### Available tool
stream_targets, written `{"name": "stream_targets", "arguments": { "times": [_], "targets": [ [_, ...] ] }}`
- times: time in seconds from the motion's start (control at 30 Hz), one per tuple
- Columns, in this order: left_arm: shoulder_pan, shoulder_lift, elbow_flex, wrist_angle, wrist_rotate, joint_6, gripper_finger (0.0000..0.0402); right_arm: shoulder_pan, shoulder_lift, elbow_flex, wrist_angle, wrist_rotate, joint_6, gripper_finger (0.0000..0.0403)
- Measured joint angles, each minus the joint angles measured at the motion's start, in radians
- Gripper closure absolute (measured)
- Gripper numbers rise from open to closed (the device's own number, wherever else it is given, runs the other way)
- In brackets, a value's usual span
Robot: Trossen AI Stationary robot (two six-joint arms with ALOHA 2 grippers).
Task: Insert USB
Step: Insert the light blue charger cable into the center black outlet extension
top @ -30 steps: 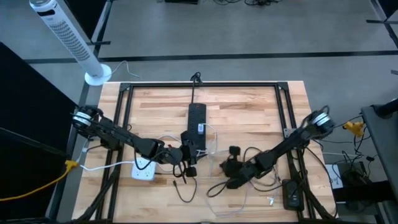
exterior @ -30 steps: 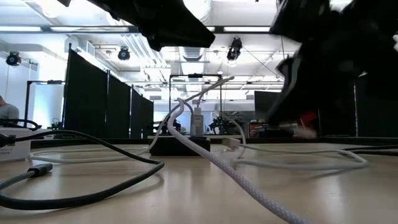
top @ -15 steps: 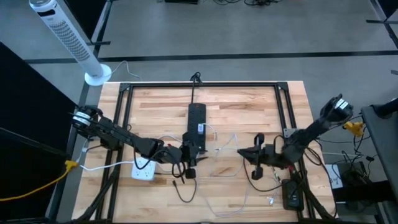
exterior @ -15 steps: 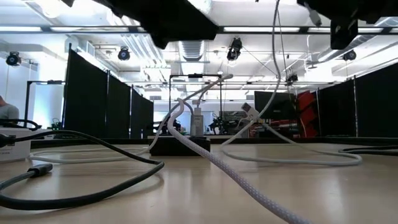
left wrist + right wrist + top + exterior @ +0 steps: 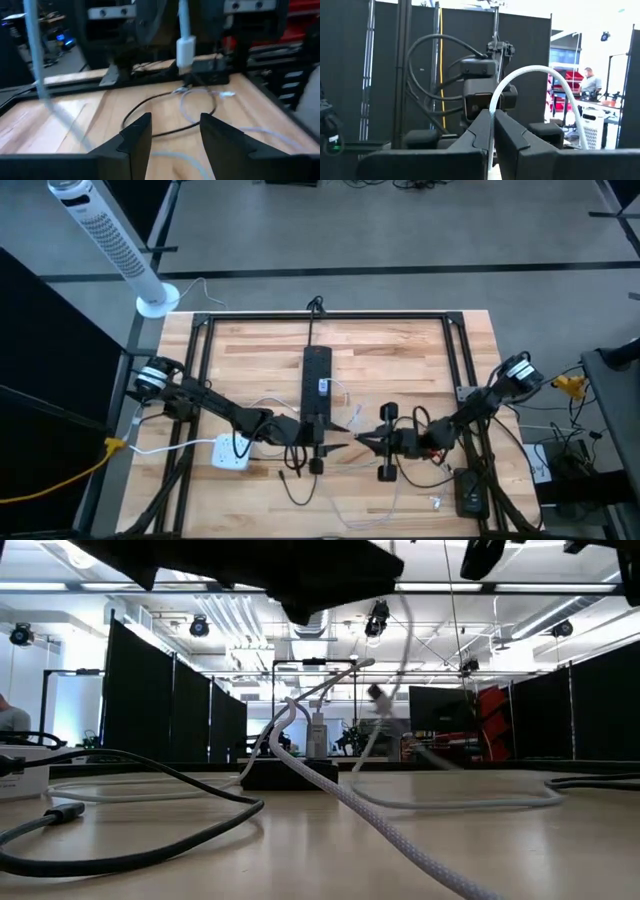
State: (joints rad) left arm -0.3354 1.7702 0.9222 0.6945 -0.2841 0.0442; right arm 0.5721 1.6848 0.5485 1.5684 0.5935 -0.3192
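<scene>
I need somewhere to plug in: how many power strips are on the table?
2: a black power strip at the table's middle, a white socket block toward its left edge. Others could be hidden.

The power strip (image 5: 316, 372) lies at the middle of the bench (image 5: 400, 350), running far to near. My left arm (image 5: 225, 413) reaches in just left of its near end, my right arm (image 5: 460, 420) right of it. A socket block sits near-left; a fan (image 5: 105, 240) stands beyond the far-left corner.
</scene>
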Motion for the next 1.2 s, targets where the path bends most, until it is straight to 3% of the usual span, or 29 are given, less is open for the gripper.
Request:
{"name": "stream_targets", "arguments": {
  "times": [0.23,0.53,1.2],
  "targets": [
    [0.001,0.003,0.0,0.067,-0.014,0.001,0.0209,-0.009,0.024,0.02,-0.001,-0.02,0.019,0.0403],
    [0.004,0.017,0.001,0.097,-0.046,0.011,0.02,-0.041,0.053,0.058,-0.036,-0.026,0.031,0.0403],
    [0.004,0.019,0.011,0.081,-0.047,0.0,0.0264,-0.056,0.053,0.068,-0.082,-0.028,0.055,0.0403]
  ]
}}
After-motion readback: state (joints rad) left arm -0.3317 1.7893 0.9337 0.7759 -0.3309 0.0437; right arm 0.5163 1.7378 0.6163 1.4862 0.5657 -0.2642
